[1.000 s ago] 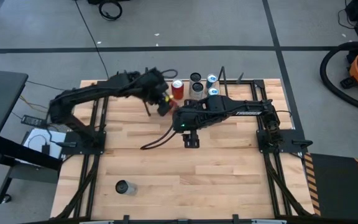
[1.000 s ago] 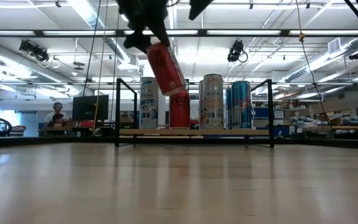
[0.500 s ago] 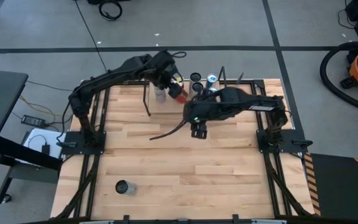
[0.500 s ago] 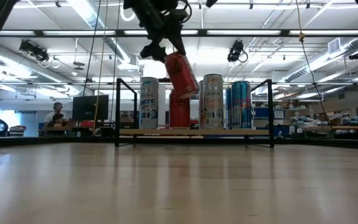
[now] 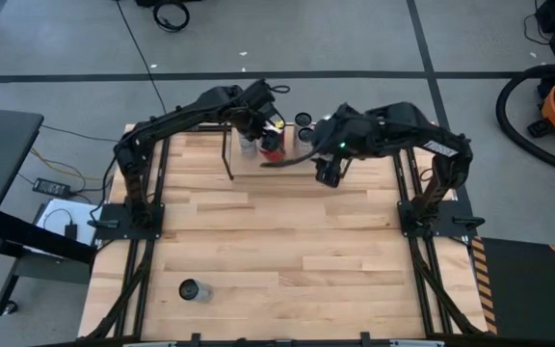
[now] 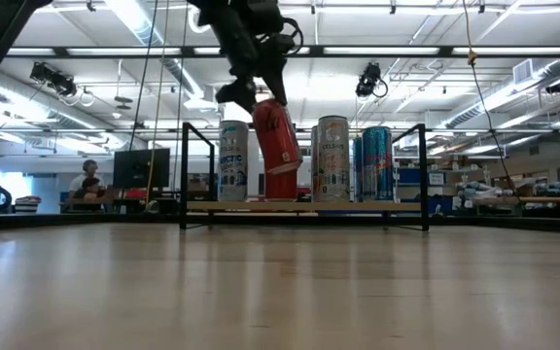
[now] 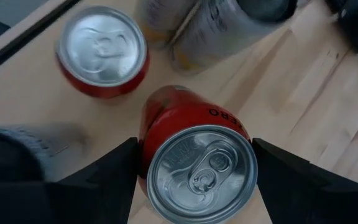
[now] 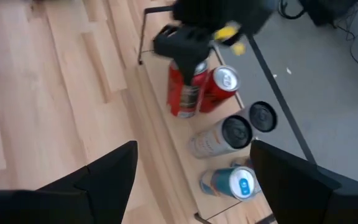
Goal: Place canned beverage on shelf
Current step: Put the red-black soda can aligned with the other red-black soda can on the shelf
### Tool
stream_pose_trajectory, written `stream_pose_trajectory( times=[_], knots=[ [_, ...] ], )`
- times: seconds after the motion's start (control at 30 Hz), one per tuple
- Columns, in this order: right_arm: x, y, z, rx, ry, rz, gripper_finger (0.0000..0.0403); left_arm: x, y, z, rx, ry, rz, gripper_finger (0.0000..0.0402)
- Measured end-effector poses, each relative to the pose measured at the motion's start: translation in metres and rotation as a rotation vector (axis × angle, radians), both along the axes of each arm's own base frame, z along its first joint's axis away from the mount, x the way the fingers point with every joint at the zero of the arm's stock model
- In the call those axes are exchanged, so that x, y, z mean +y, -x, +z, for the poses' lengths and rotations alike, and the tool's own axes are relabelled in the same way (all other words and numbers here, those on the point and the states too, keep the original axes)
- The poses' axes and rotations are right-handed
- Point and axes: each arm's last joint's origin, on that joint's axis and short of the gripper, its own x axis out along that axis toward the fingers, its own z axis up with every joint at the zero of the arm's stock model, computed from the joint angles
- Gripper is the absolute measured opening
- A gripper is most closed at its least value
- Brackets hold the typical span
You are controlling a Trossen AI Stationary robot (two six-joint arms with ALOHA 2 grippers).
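A red can (image 6: 275, 146) hangs tilted over the shelf (image 6: 304, 205) at the table's far edge, with my left gripper (image 5: 268, 133) shut on it. Whether its base touches the shelf board I cannot tell. On the board stand another red can (image 7: 101, 50), a white can (image 6: 233, 160), a cream can (image 6: 332, 158) and a blue can (image 6: 377, 163). My right gripper (image 5: 328, 175) hovers open and empty, right of the held can, over the table just in front of the shelf. My left gripper pinches the red can's upper wall (image 7: 144, 140), just under the top rim, between its two fingers (image 7: 104, 180), one on either side. The fingers come from above, slanting down toward the table's right and near edge. The can hangs below them, its top leaning toward the table's left.
One dark-topped can (image 5: 191, 289) stands alone near the table's front left corner. Black rod end frames (image 6: 185, 175) (image 6: 424, 175) close the shelf's two ends. Bare wood (image 5: 287, 241) spreads between the shelf and the near edge.
My left gripper has carried the red can toward the far edge and a little down, in over the shelf; the can now leans less. My right gripper has risen and drawn back toward the table's far right, its fingers as wide apart as before.
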Motion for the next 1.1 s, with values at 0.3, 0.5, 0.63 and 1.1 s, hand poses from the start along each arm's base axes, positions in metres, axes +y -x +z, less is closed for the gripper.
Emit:
stream_pose_trajectory(
  times=[0.3,0.5,0.63,1.1],
  knots=[
    [-0.006,0.01,0.007,-0.015,0.01,0.003,0.032,0.011,-0.011,-0.033,0.104,0.041,0.003,0.0277],
    [-0.006,0.01,0.007,-0.005,0.011,0.031,0.032,0.017,-0.004,-0.038,0.162,0.061,0.021,0.0277],
    [-0.005,0.01,0.007,0.004,0.017,0.053,0.032,0.018,-0.003,-0.038,0.168,0.055,0.011,0.0277],
    [-0.011,0.01,0.007,0.014,0.027,0.054,0.032,0.011,-0.007,-0.039,0.174,0.035,-0.049,0.0277]
  ],
)
